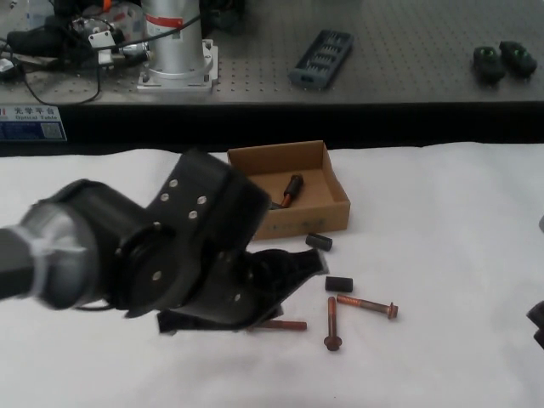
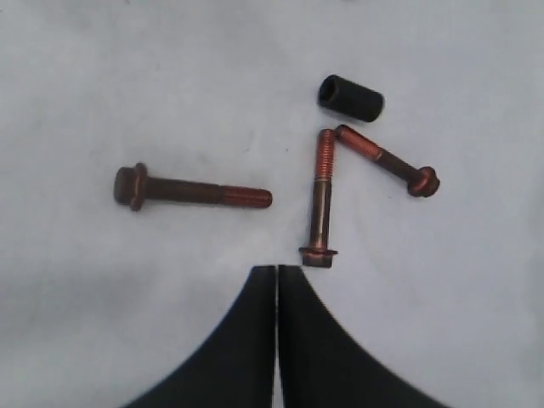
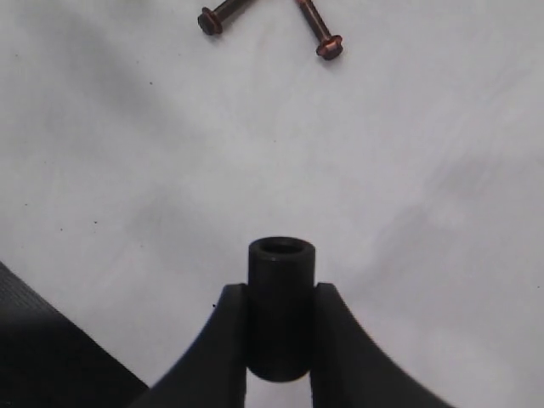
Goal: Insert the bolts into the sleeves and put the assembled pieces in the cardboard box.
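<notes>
Sleeve (image 3: 281, 310) sat pinched in the right pincer (image 3: 280, 293), long axis along the fingers, bore end past the tips. Left pincer (image 2: 277, 272), pressed together, hovered over the counter (image 2: 85, 323), the nearest bolt (image 2: 320, 200) lying head toward it.

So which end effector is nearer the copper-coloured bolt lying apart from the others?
Left. Left end effector hovers beside that bolt; right end effector, gripping a black cylindrical sleeve, sits farther off.
</notes>
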### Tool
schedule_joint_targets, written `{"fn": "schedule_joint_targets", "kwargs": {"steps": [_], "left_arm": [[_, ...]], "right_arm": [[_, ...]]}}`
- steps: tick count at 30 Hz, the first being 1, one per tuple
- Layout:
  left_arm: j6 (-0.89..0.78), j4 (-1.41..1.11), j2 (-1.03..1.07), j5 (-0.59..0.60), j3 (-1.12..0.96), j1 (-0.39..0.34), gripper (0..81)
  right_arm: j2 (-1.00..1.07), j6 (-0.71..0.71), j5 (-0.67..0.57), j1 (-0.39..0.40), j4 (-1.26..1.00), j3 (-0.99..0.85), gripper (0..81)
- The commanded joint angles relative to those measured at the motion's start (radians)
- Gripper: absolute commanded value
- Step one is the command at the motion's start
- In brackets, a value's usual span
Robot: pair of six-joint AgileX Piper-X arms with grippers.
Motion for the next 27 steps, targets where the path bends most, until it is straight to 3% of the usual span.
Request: {"fn": "schedule_joint_targets", "kwargs": {"steps": [1,7,9,12,14,16,27], "left_arm": [[0.318,-0.073,0.056,0.031,-0.033,-0.004,0.7],[0.96,-0.084,0.064,0.082,-0.032,-0.004,1.7],[1.158,-0.09,0.064,0.082,-0.032,-0.004,8.2],[1.398,-0.089,0.068,0.078,-0.032,-0.004,25.4],[1.459,-0.097,0.075,0.059,-0.032,0.002,38.5],[1.484,-0.1,0.084,0.052,-0.032,0.007,44.9],[1.696,-0.108,0.161,0.105,-0.032,0.057,43.9]], "right_arm": [[-0.011,-0.001,-0.005,-0.001,0.008,0.001,2.7],[-0.011,-0.001,-0.005,-0.001,0.006,0.001,2.7],[-0.011,-0.001,-0.005,-0.001,0.006,0.001,2.7],[-0.011,-0.001,-0.005,-0.001,0.006,0.001,2.7],[-0.011,-0.001,-0.005,-0.001,0.006,0.001,2.7],[-0.011,-0.001,-0.005,-0.001,0.006,0.001,2.7],[-0.013,-0.001,-0.005,-0.001,0.006,0.001,2.7]]}}
